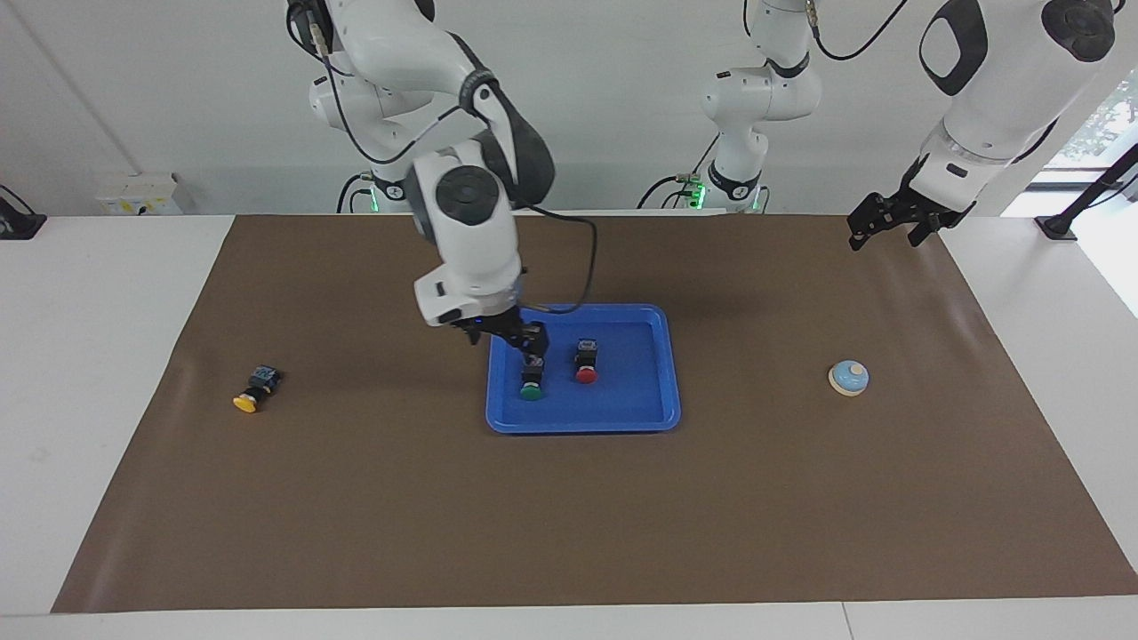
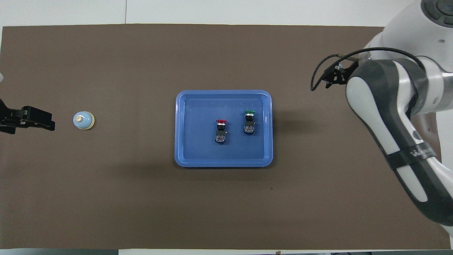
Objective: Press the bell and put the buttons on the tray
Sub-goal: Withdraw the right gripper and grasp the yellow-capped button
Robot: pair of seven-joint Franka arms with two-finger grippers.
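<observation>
A flat, bright-blue plastic tray (image 1: 669,373) with rounded corners and a raised rim lies in the middle of a matte brown mat (image 1: 569,516) that covers the white worktop (image 1: 98,293). On the tray's smooth floor lie two push-button switches side by side, each with a boxy black body and a round mushroom cap turned away from the robots: the red button (image 1: 586,369) near the tray's centre, and the green button (image 1: 532,384) at the part of the tray toward the right arm's end. The yellow button (image 1: 253,395) lies off the tray on the mat, well apart from it toward the right arm's end. The bell (image 1: 849,378), a small light-blue dome on a cream base with a cream knob, stands on the mat well away from the tray toward the left arm's end. The right end effector (image 1: 526,340) hangs over the tray by the green button, which lies free in the overhead view; I cannot tell how wide it is. The left end effector (image 1: 889,233) waits in the air away from the tray, toward the bell's end, its black fingers spread apart with nothing between them.
</observation>
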